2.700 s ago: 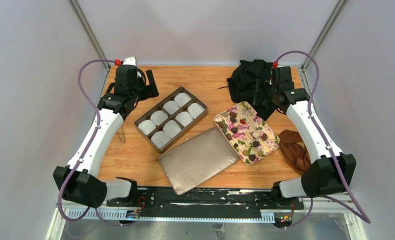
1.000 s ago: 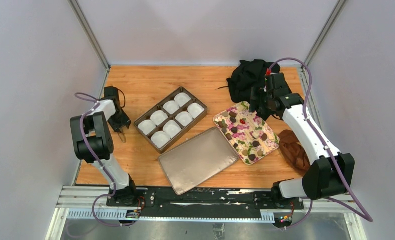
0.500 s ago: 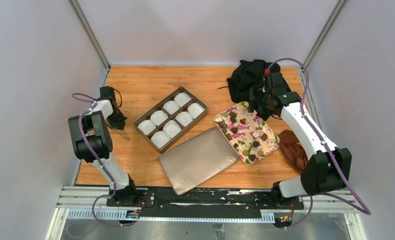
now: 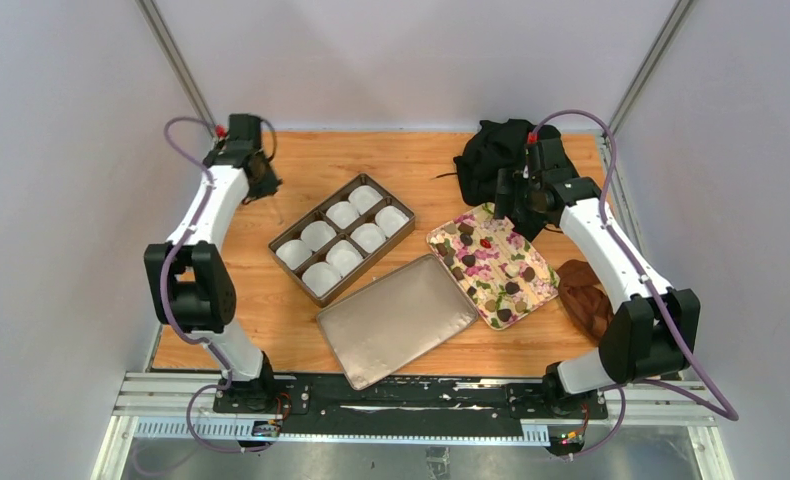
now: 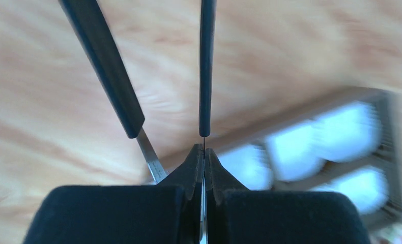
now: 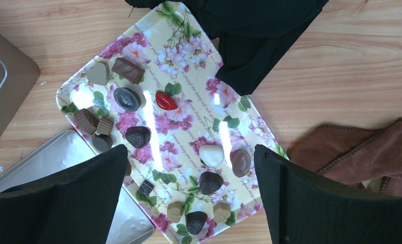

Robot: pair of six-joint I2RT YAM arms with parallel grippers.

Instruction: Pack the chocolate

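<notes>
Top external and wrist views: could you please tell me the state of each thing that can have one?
Box: open, its white cups empty.
Lid: off, lying beside the box.
Chocolates: all on the flower tray, none packed.
Left gripper: shut on tweezers.
Right gripper: open, empty, above the tray.
Black cloth: crumpled.
Brown cloth: bunched.

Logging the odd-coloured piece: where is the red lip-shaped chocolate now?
In the right wrist view, the red lip-shaped chocolate lies on the floral tray at the robot's right, beside a dark oval chocolate, near the black cloth.
</notes>
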